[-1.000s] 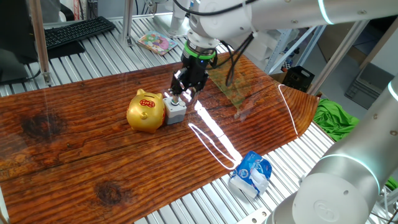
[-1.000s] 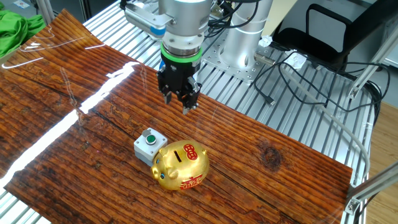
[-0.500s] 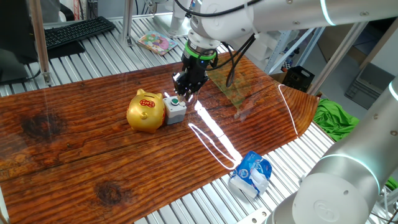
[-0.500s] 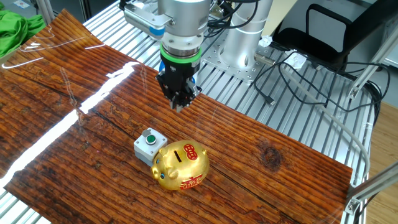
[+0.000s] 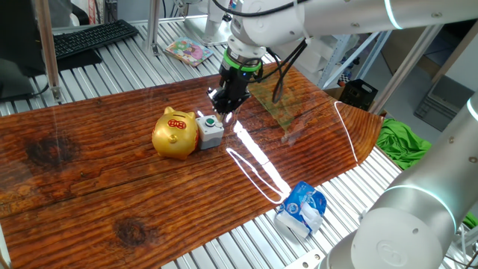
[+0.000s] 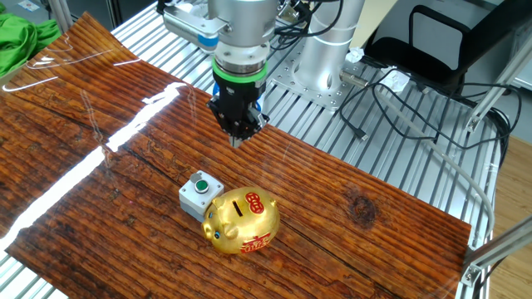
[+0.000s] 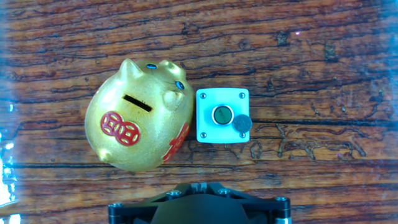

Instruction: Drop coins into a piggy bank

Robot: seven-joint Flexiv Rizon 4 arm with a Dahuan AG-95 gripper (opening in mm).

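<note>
The gold piggy bank [image 5: 175,133] [image 6: 243,220] [image 7: 137,118] stands on the wooden table with its slot up and red marks on its back. A small grey box with a green button [image 5: 210,130] [image 6: 199,193] [image 7: 222,116] touches its snout side. A dark round coin [image 7: 242,124] lies at the box's right edge in the hand view. My gripper [image 5: 224,110] [image 6: 236,143] [image 7: 198,185] hangs in the air a little behind the box. It is shut, fingertips together, with nothing seen between them.
A blue and white bag [image 5: 302,208] lies on the metal slats off the table's near edge. Green cloth [image 5: 403,142] [image 6: 17,33] sits beyond one end. A keyboard [image 5: 89,37] and a colourful book [image 5: 187,51] lie at the far side.
The jaws have gone from open to shut in the air. The hand has stayed in about the same place.
</note>
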